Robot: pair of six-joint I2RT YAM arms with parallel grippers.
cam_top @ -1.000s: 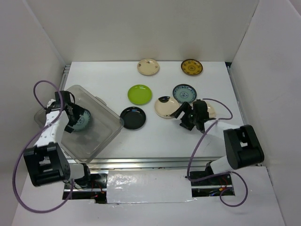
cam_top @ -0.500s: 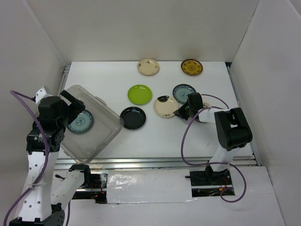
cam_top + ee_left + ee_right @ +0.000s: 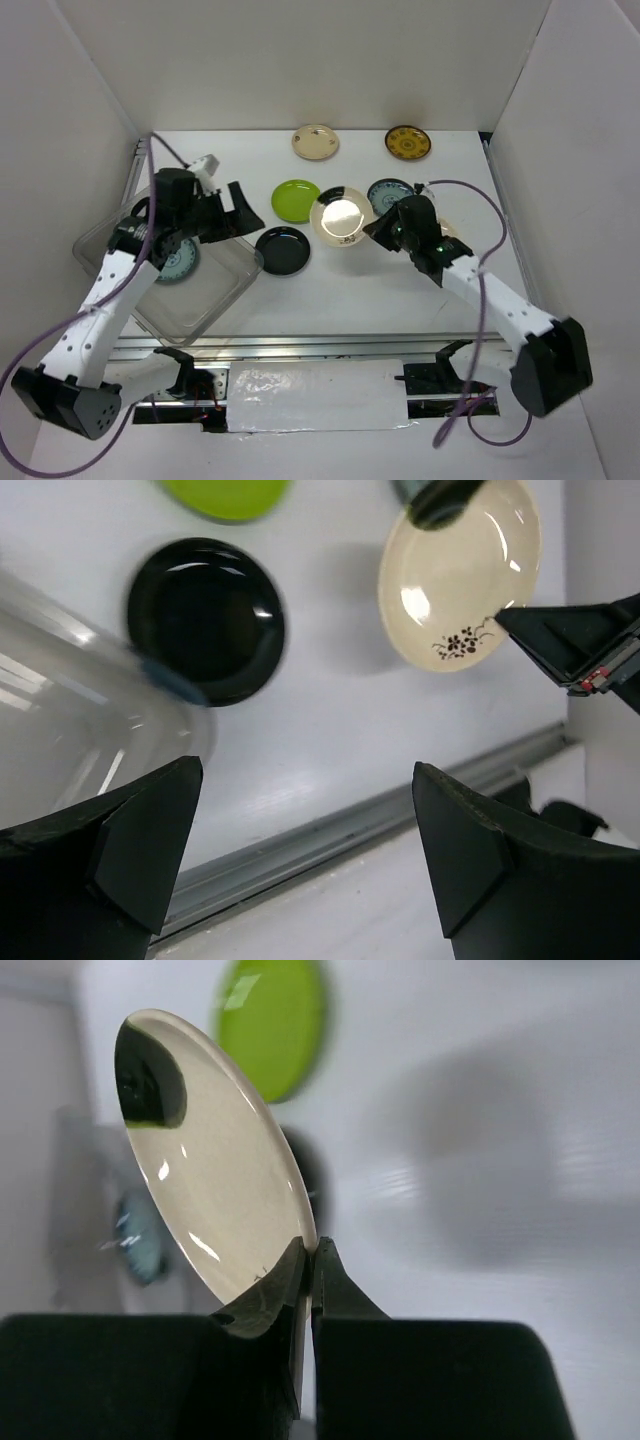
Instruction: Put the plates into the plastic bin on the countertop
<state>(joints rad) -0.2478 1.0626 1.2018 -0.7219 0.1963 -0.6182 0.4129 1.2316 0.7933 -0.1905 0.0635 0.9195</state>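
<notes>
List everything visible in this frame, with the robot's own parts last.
plastic bin: one, clear, left side of the countertop
teal-blue plates: two, patterned, one inside the bin, one right of centre
lime green plate: one, green, centre
black plate: one, glossy black, beside the bin's right corner
mustard-brown plate: one, back right
cream plates: two plainly seen, one at the back, the held cream plate tilted above the centre
left gripper: one, black, open, near the bin
right gripper: one, black, shut on the held cream plate's rim

Cream plate (image 3: pixel 340 218) held tilted, teal plate (image 3: pixel 181 266) in clear bin (image 3: pixel 216 296)
</notes>
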